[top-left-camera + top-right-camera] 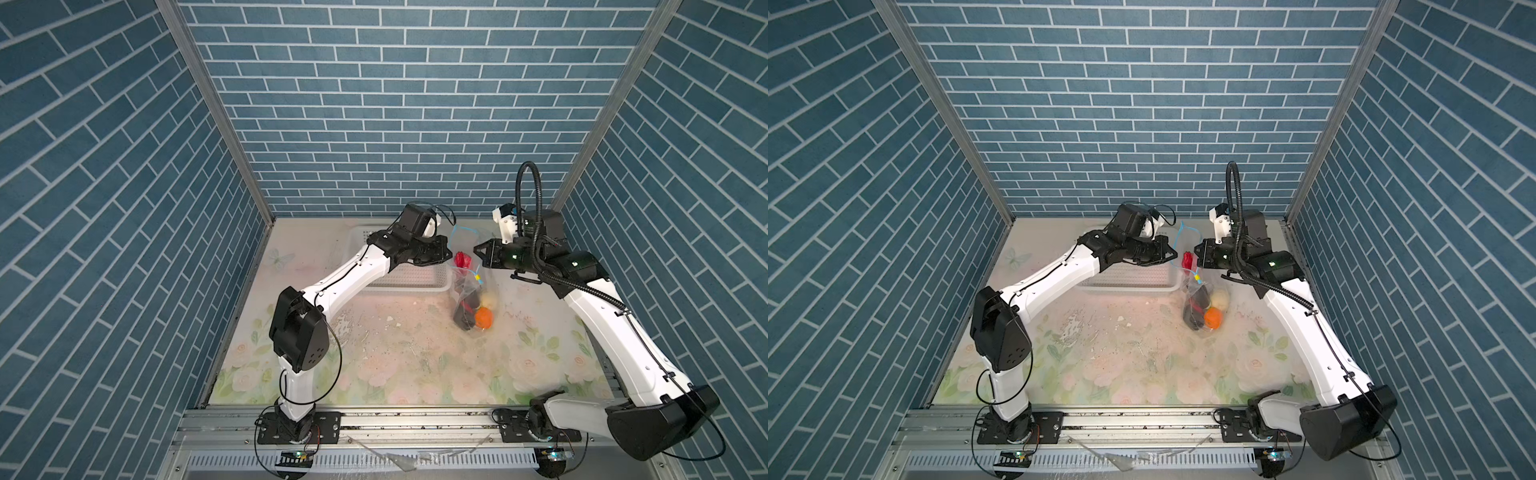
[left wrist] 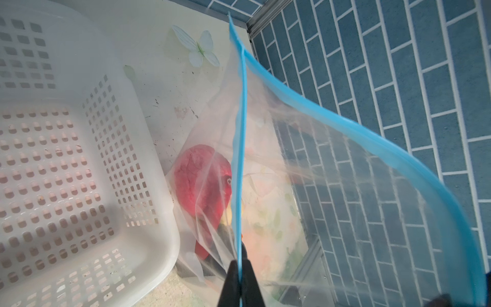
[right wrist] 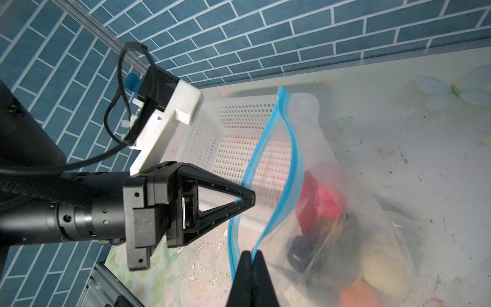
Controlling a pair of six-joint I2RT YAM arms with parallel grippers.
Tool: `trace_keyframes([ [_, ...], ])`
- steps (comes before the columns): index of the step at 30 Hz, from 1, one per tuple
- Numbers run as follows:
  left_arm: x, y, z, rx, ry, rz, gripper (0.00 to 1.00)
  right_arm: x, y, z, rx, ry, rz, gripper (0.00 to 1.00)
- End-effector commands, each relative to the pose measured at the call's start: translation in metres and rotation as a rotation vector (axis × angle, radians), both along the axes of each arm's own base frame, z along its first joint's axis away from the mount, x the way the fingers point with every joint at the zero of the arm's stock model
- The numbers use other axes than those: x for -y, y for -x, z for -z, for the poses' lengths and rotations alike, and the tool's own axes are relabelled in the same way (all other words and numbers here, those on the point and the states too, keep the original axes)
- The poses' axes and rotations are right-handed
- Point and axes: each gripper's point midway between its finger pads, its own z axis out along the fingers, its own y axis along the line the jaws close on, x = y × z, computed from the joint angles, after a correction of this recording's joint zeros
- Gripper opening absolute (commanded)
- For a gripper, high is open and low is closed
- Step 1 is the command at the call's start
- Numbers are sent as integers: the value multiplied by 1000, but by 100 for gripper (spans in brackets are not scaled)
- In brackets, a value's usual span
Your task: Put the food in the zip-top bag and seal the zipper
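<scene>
The clear zip-top bag [image 1: 469,299] hangs between my two grippers, its lower part resting on the table in both top views. Its blue zipper [image 2: 243,133] stands apart in two strips, so the mouth gapes. My left gripper [image 2: 240,263] is shut on one strip. The right gripper [image 3: 252,255] is shut on the other strip [image 3: 295,148], facing the left gripper [image 3: 252,198]. Food lies inside the bag: a red piece [image 1: 462,259] near the top, and a black lump [image 1: 461,316], a cream piece [image 1: 490,297] and an orange piece [image 1: 483,318] lower down. A yellow tab [image 1: 478,275] shows on the zipper.
A white perforated basket [image 1: 415,282] stands just left of the bag, under my left forearm; no food shows in it in the left wrist view. The back wall is close behind both grippers. The floral table top [image 1: 395,353] stretches toward the front rail.
</scene>
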Motion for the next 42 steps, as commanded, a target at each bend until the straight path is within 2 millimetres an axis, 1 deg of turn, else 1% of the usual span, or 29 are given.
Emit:
trace_keyframes([
  [1,6,4,-10,11,13,23,0,6,6,-3,35,22,-2,0],
  [6,11,18,-21,44,5,39,0,18,15,-4,59,49,26,0],
  [12,14,40,-26,77,-5,43,0,21,24,-3,63,44,26,0],
  [17,15,58,-29,95,-14,51,3,20,29,-2,61,36,12,0],
  [22,5,67,-28,130,-30,34,10,19,31,-2,61,27,7,0],
  [24,0,68,-27,143,-43,30,20,19,31,1,57,24,8,0],
  [26,-5,69,-24,157,-55,22,28,18,31,3,54,23,5,0],
  [30,-19,70,-23,195,-84,1,52,18,30,3,56,23,5,0],
  [32,-27,71,-24,215,-101,-17,60,17,29,4,54,22,3,0],
  [35,-40,72,-22,240,-138,-38,69,16,27,5,50,24,-2,0],
  [39,-68,76,-5,227,-204,-101,82,16,25,5,54,29,-1,0],
  [42,-89,78,12,186,-232,-158,90,15,24,5,58,29,-2,0],
])
